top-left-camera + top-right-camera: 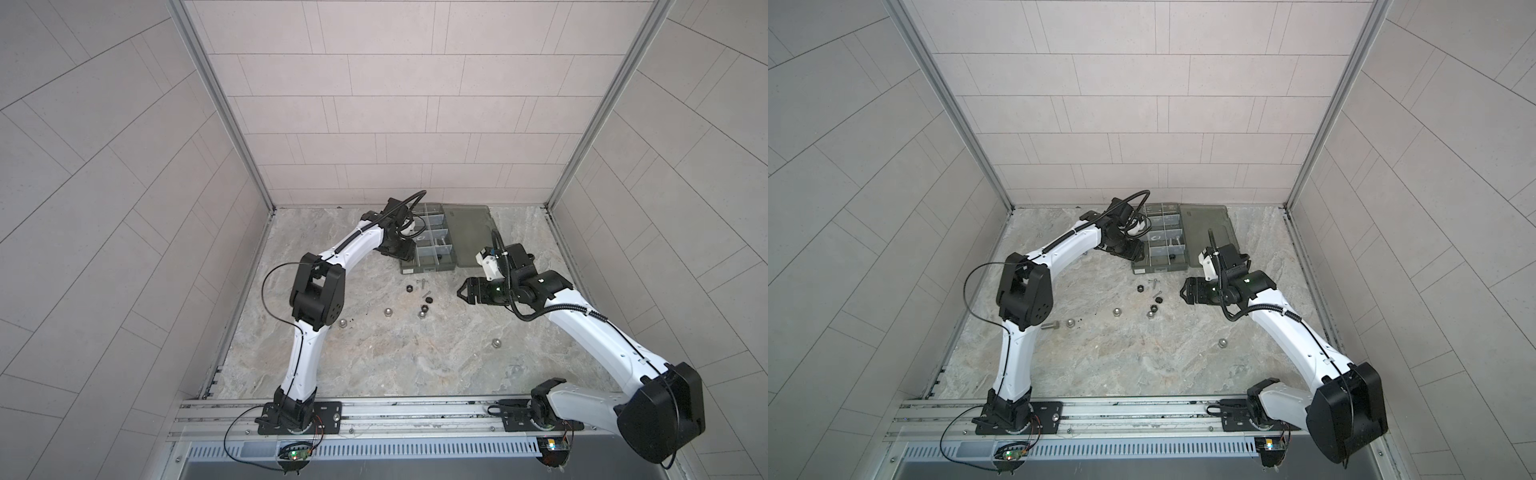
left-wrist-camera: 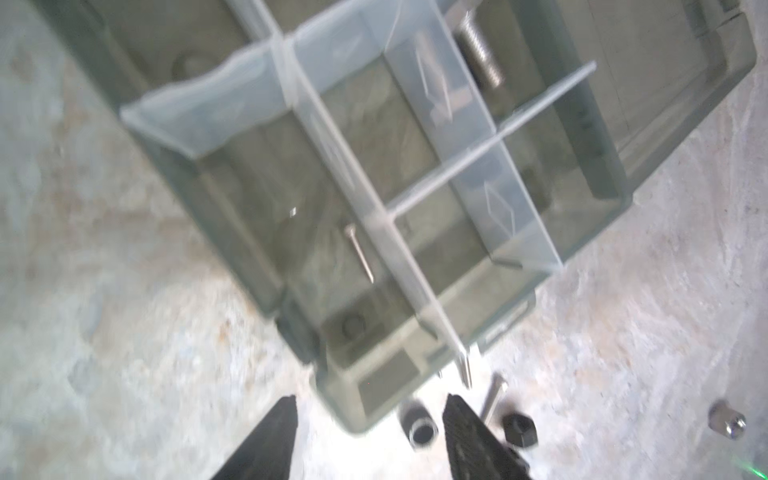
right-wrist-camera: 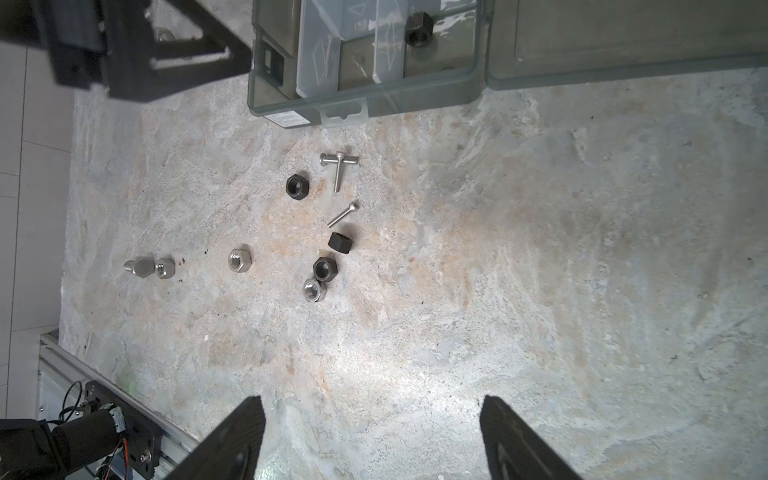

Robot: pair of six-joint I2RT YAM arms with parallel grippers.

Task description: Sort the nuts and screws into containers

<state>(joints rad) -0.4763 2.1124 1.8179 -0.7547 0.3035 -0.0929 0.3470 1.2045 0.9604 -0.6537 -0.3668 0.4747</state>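
Your left end effector [image 2: 372, 399], spread and empty, at the organizer box [image 2: 216, 220] edge, a thin screw [image 2: 359, 251] seemingly resting inside, your right end effector [image 3: 372, 399] wide apart near loose nuts [image 3: 297, 188]

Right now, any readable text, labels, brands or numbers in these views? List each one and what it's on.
No text is legible in any view.
Sticker on the front wall of the organizer box: it carries print, but it is too small and blurred to read.
Dividers inside the box: embossed diamond and triangle outlines only, no letters or numbers.
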